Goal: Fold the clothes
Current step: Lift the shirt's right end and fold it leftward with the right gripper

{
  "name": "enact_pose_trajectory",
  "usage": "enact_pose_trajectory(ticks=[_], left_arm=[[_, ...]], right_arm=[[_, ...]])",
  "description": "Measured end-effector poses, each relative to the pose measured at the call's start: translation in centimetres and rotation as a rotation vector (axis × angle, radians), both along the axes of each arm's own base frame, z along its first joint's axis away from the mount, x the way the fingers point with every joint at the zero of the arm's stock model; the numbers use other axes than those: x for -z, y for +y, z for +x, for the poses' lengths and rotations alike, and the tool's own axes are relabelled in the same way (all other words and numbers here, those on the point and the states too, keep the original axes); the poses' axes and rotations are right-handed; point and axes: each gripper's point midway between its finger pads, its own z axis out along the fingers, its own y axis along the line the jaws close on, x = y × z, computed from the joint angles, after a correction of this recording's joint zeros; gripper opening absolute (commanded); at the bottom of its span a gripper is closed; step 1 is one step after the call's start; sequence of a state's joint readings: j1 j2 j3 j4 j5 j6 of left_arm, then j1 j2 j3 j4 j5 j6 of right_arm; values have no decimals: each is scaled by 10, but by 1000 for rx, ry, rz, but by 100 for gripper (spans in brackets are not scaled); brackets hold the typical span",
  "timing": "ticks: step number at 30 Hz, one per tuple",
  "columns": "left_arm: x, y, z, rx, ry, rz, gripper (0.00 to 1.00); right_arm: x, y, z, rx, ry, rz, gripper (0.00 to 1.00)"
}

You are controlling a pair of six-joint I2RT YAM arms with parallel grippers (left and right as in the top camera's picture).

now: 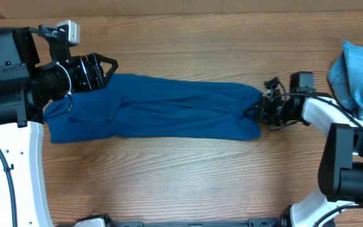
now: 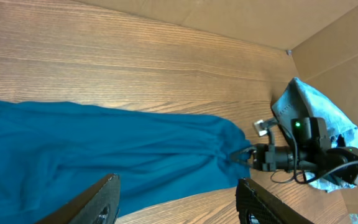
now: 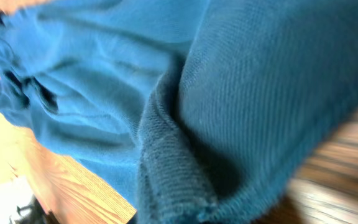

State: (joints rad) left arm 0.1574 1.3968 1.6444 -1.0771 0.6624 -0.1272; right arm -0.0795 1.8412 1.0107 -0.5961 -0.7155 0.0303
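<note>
The desk (image 1: 188, 183) is the biggest thing. It is flat brown wood with long thin lines in it, and it runs under both tools. A plain brown cardboard wall (image 2: 328, 37) stands at the desk's edge, behind the right tool.

The blue shirt (image 1: 169, 110) lies on the desk, pulled out into one long band from one tool to the other. It is deep blue with no picture on it. It is soft and not shiny. Up close in the right wrist view, it shows tiny knit rows and a thicker ribbed edge. Soft folds and creases run along it. The end by the left tool is wide and floppy. The end by the right tool is broad and blunt, pinched in at its middle.

A pale blue garment (image 1: 361, 72) sits in a crumpled heap just behind the right tool, by the cardboard wall. It looks rougher than the shirt, a bit like jeans cloth.

The left tool (image 1: 108, 73) is black. Its two fingers (image 2: 101, 199) stand far apart with nothing pinched between them. The wide end of the shirt lies right below it.

The right tool (image 1: 263, 107) is black too, on a white arm. It is closed tight on the middle of the shirt's broad end, and the cloth bunches up where it nips.
</note>
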Motion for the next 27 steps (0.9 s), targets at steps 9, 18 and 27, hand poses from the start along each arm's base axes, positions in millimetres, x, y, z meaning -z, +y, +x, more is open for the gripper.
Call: enact_pose_trajectory(ticks=[9,18,27], left_arm=[[-3,0,3,1,-20,3,67],[-6,0,1,3,-33,7,67],[-6,0,0,3,-30,7,67]], right_arm=[[-7,18,-4,-32,79,-105,4],[-62,-7,17,29,38,-214,4],[-116,-14,27,20,-8,-269,4]])
